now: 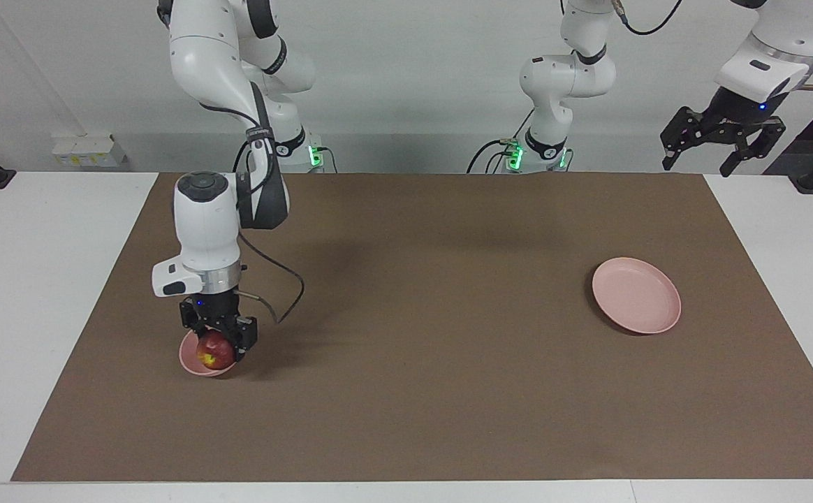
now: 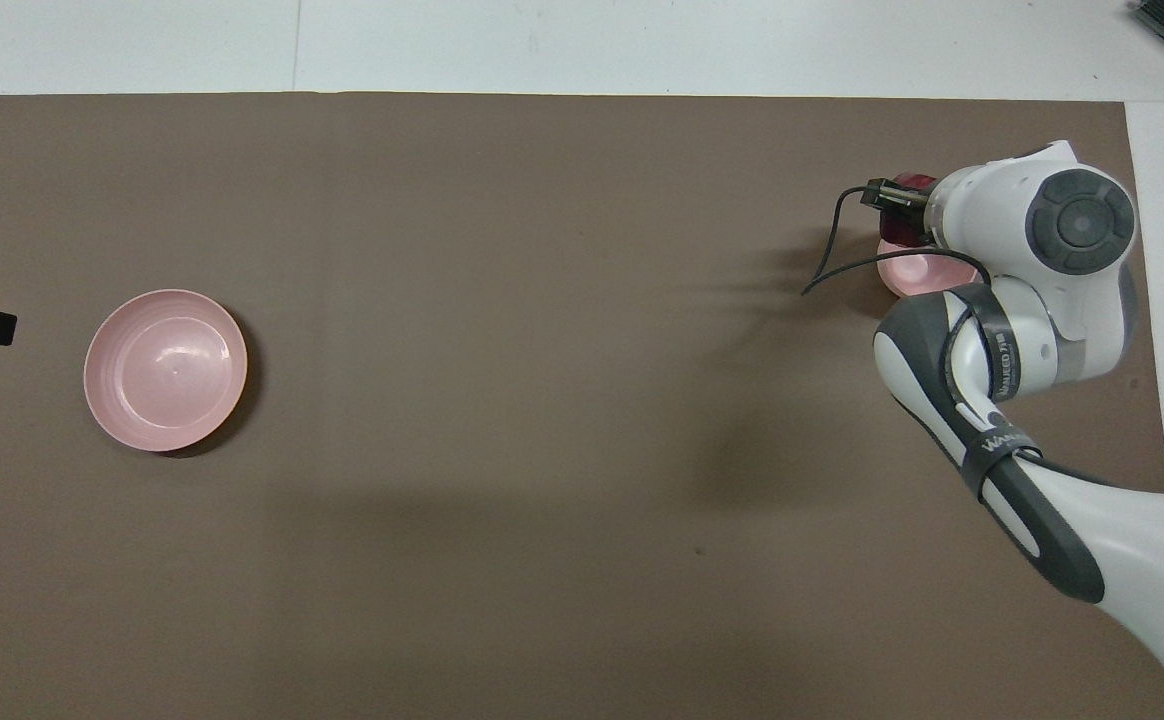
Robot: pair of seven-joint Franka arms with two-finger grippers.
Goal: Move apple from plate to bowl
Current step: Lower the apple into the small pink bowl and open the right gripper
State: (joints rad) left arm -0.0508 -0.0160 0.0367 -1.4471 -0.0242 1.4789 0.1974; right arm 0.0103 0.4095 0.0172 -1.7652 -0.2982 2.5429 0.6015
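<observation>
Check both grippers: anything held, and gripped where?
Right gripper holds the apple by its sides, over the bowl. Left gripper is open, holding nothing.

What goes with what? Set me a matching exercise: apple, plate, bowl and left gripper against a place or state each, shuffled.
1 apple
2 plate
3 bowl
4 left gripper

A standing on the brown mat, toward the right arm's end
B held by the right gripper
C open, raised in the air
D toward the left arm's end, nothing on it

Pairs: 1-B, 2-D, 3-A, 4-C
</observation>
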